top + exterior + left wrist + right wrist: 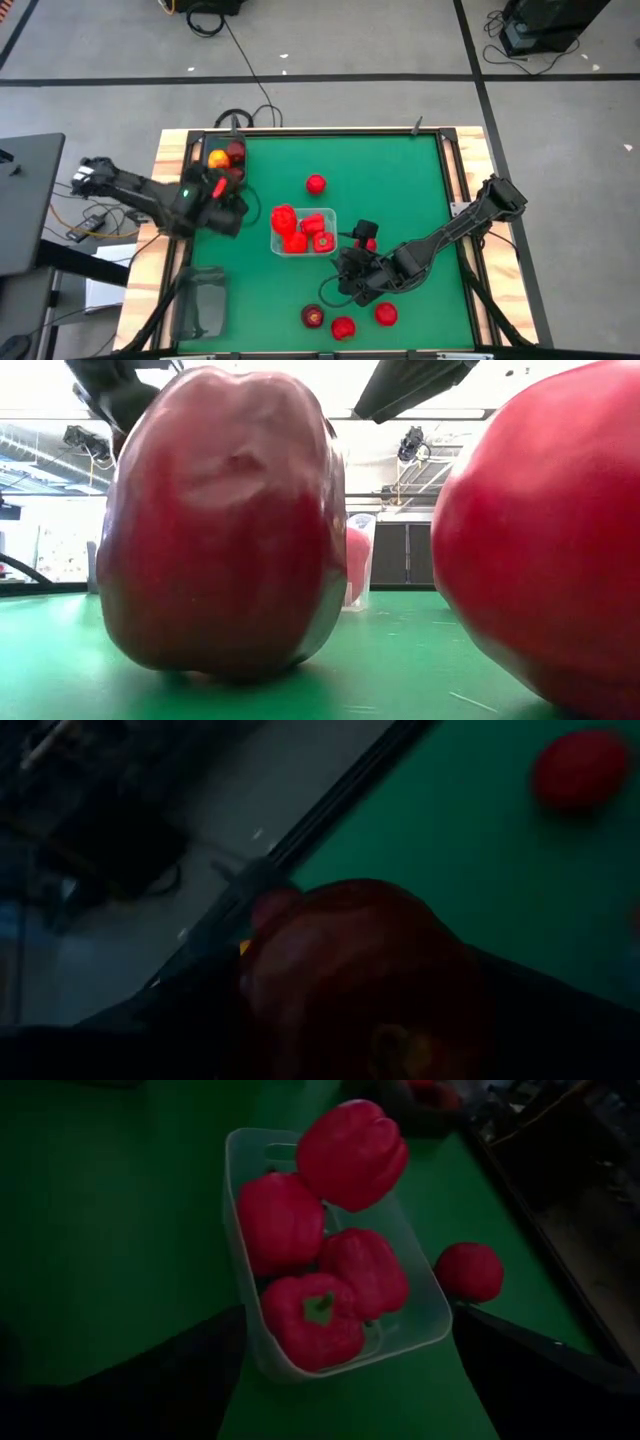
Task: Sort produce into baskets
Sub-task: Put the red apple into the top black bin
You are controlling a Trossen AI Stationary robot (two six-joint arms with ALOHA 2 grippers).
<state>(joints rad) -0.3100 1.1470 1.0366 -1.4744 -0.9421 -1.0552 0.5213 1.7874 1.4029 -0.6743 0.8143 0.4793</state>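
My left gripper [222, 192] is at the near end of the far-left smoky grey basket [205, 140], shut on a dark maroon apple [360, 980]. That basket holds a yellow-orange fruit [216, 158] and a maroon one [237, 152]. The clear basket [330, 214] at mid-table holds several red peppers [310, 1315]; one pepper [350, 1155] lies on top at its far end. My right gripper [347, 262] is open and empty by this basket's near right corner. In its wrist view the fingers [160, 1370] show to either side of the basket's near end. My left gripper has the maroon apple between its fingers; the apple [220, 187] fills the wrist view right in front of the camera. The fingers and the place of contact are too dark to make out. The apple seems lifted clear of the table.
A round red fruit [316, 184] lies beyond the clear basket. Near the front edge lie a maroon apple [313, 316] and two round red ones [343, 327], [385, 314]; the apple [220, 520] looms in the low view. A second grey basket [205, 300] stands near left.
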